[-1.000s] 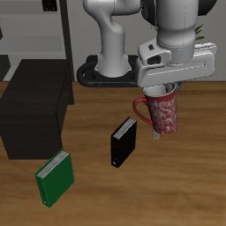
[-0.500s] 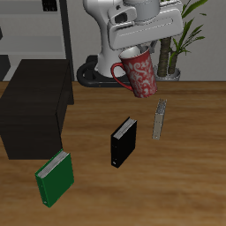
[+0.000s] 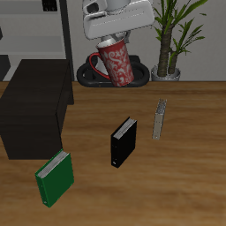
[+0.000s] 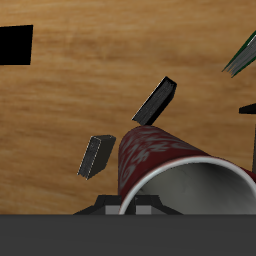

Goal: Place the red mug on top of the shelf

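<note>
The red mug (image 3: pixel 116 64), dark red with a pale speckled pattern, hangs in the air above the table's back part, its handle (image 3: pixel 94 64) pointing toward the shelf. My gripper (image 3: pixel 111 40) is shut on its rim from above. In the wrist view the mug (image 4: pixel 160 158) fills the near field, its pale grey inside (image 4: pixel 200 190) visible. The shelf (image 3: pixel 32 110), a large matte black cabinet with a flat top, stands at the table's side, lower than the mug and apart from it.
A black book (image 3: pixel 123 141), a grey book (image 3: pixel 160 118) and a green book (image 3: pixel 54 177) stand on the wooden table. A potted plant (image 3: pixel 168 35) stands at the back. A pale grey rack (image 3: pixel 44 31) rises behind the shelf.
My gripper has carried the mug upward and toward the shelf's side, from above the grey book to high over the table's back. The books have not moved.
</note>
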